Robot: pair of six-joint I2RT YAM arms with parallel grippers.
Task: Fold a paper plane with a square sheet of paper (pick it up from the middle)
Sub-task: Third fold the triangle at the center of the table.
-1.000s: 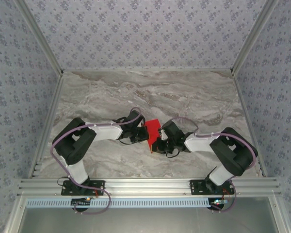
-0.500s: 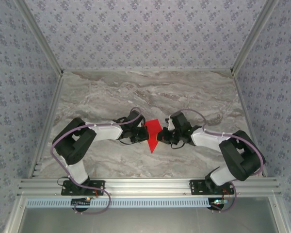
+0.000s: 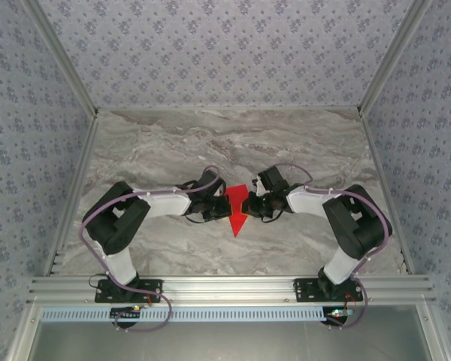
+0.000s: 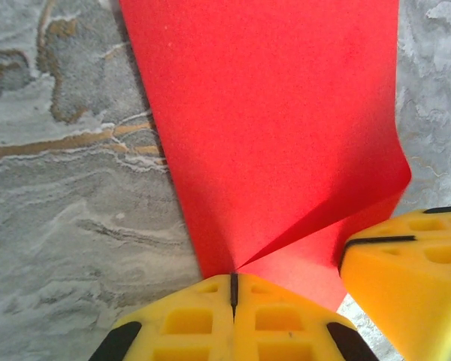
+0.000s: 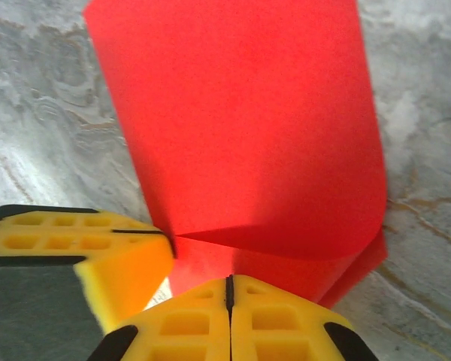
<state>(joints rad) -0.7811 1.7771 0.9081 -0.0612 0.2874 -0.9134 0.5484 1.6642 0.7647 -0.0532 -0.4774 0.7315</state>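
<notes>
The red square sheet of paper [image 3: 237, 216] hangs folded between my two grippers over the middle of the table. From above it looks like a triangle pointing at the near edge. My left gripper [image 3: 224, 204] is shut on its left side. In the left wrist view a crease in the paper [image 4: 270, 113] runs out from the closed left gripper [image 4: 234, 282], and the right gripper's fingers [image 4: 410, 259] show at the lower right. My right gripper [image 3: 249, 204] is shut on the right side. In the right wrist view the paper [image 5: 248, 128] curls over above the closed right gripper [image 5: 228, 284].
The marble table [image 3: 173, 143] is walled by patterned panels at the back and both sides. An aluminium rail [image 3: 225, 287] runs along the near edge by the arm bases. The left gripper's fingers [image 5: 83, 248] sit close to the right gripper.
The right gripper has swung away from the near edge, up level with the left gripper. The paper went from a slanted slab to a triangle pointing at the near edge. The left arm stayed put.
</notes>
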